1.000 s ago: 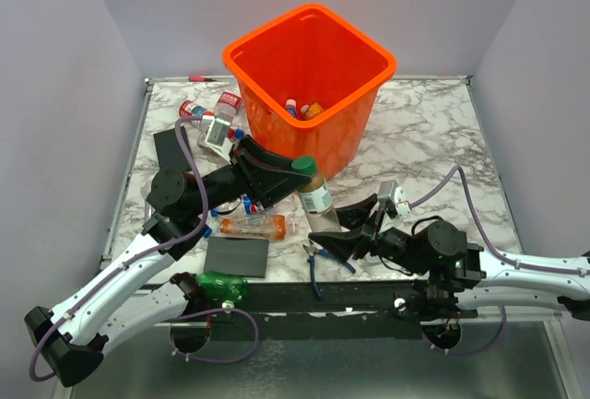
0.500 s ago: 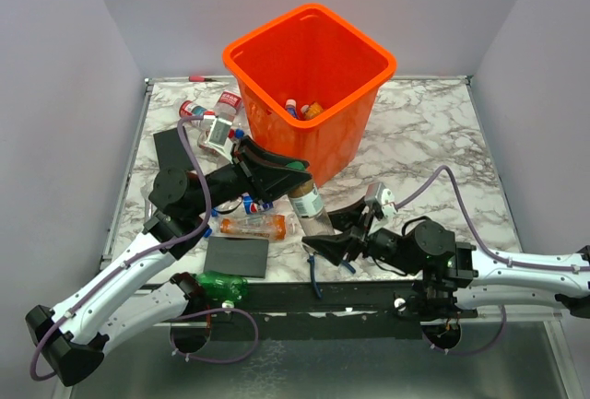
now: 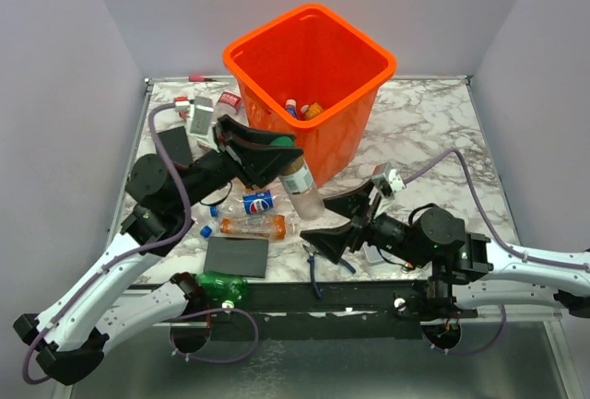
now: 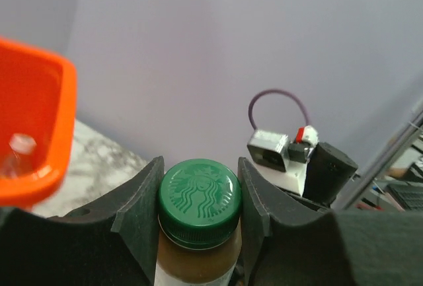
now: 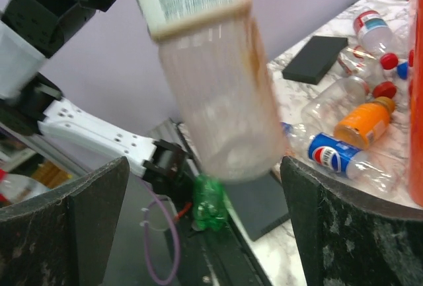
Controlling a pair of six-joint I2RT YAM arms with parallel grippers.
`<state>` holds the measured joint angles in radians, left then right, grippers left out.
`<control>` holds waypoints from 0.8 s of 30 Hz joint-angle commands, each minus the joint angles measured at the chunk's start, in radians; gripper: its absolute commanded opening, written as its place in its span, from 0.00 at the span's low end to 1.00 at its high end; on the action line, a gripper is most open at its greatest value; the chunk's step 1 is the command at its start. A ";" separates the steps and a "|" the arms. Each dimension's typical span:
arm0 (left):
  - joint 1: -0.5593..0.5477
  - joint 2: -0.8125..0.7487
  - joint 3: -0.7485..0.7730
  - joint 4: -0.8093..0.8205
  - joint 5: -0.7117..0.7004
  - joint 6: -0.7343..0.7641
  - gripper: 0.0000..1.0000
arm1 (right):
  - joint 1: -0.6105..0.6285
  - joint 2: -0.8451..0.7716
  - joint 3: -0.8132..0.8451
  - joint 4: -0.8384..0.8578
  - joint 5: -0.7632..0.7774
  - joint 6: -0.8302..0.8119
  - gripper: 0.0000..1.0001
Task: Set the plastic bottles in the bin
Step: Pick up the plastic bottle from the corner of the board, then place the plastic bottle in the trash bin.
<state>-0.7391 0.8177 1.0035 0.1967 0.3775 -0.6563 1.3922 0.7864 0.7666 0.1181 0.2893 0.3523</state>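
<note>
My left gripper (image 4: 199, 197) is shut on the neck and green cap of a clear, white-labelled plastic bottle (image 3: 300, 187). It holds the bottle tilted in the air just in front of the orange bin (image 3: 309, 58). The bottle's base (image 5: 218, 107) hangs between the wide-spread fingers of my right gripper (image 3: 337, 221), which is open and not touching it. More bottles lie on the table: a blue-labelled one (image 3: 258, 203), an orange one (image 3: 253, 226) and a green one (image 3: 221, 287) at the near edge. A few bottles (image 3: 304, 109) lie inside the bin.
Two black pads (image 3: 237, 256) (image 3: 175, 147) lie on the marble table. Blue-handled pliers (image 3: 318, 265) rest near the front edge. A red marker-like tool (image 3: 198, 78) lies at the back left. Further bottles (image 3: 198, 113) crowd the bin's left side.
My left gripper has risen, carrying the green-capped bottle by its neck. My right gripper's jaws have spread wide around the bottle's base.
</note>
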 commanded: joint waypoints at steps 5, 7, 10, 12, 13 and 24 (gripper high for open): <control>0.000 0.004 0.222 0.088 -0.311 0.366 0.00 | -0.002 -0.102 0.064 -0.178 0.035 0.111 1.00; 0.000 0.023 0.230 0.201 -0.359 0.430 0.00 | -0.002 -0.105 0.070 -0.249 0.128 0.129 1.00; 0.000 0.105 0.299 0.306 -0.401 0.529 0.00 | -0.002 -0.111 0.049 -0.318 0.270 0.169 1.00; 0.000 0.200 0.386 0.313 -0.408 0.590 0.00 | -0.002 -0.133 0.012 -0.347 0.356 0.202 1.00; 0.000 0.247 0.429 0.313 -0.411 0.617 0.00 | -0.001 -0.150 -0.015 -0.353 0.382 0.211 1.00; 0.023 0.829 0.949 -0.031 -0.729 0.879 0.00 | -0.002 -0.264 -0.265 -0.431 0.537 0.425 1.00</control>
<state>-0.7338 1.5009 1.8496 0.3801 -0.1833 0.0902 1.3911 0.5247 0.5365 -0.2199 0.6952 0.6365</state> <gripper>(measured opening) 0.437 0.998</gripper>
